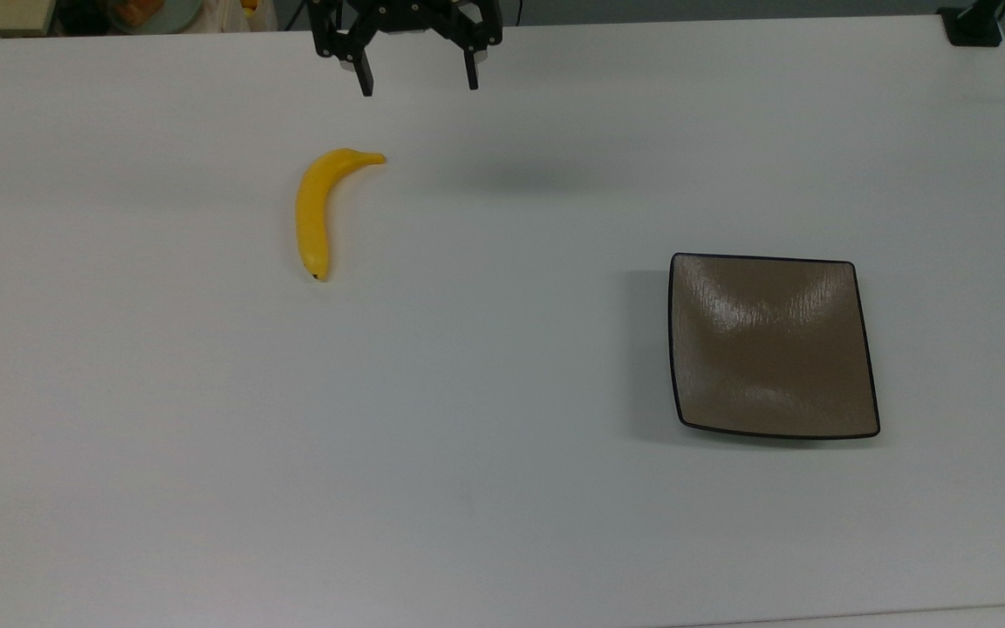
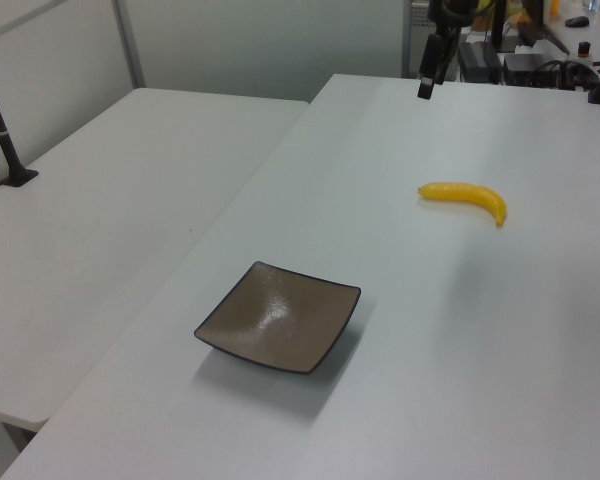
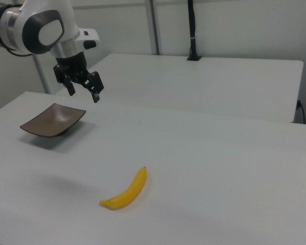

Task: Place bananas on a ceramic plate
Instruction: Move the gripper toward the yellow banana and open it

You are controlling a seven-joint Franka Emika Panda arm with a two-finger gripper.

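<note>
Hovering high above the white table (image 1: 502, 523), the black two-finger gripper (image 1: 420, 74) hangs with its fingers spread wide and nothing between them. The smooth bright-yellow curved banana (image 1: 314, 209) lies flat on the table, below the gripper in the top view and a little toward the top view's left. The square glossy brown plate with a thin black rim (image 1: 773, 344) sits well apart from the banana, toward the top view's right, and carries nothing.

Step in hand, as judged: approach and grasp. Lower the gripper over the banana's mid-section, where the body is thickest and the curve least pronounced. Turn the wrist so the fingers close across the width of the fruit, not along it. Descend until the fingertips straddle the banana just clear of the table, then close.

Orientation: in the top view the long axis runs roughly top to bottom. The dark tip points toward the bottom edge; the stem end hooks toward the top view's right.
</note>
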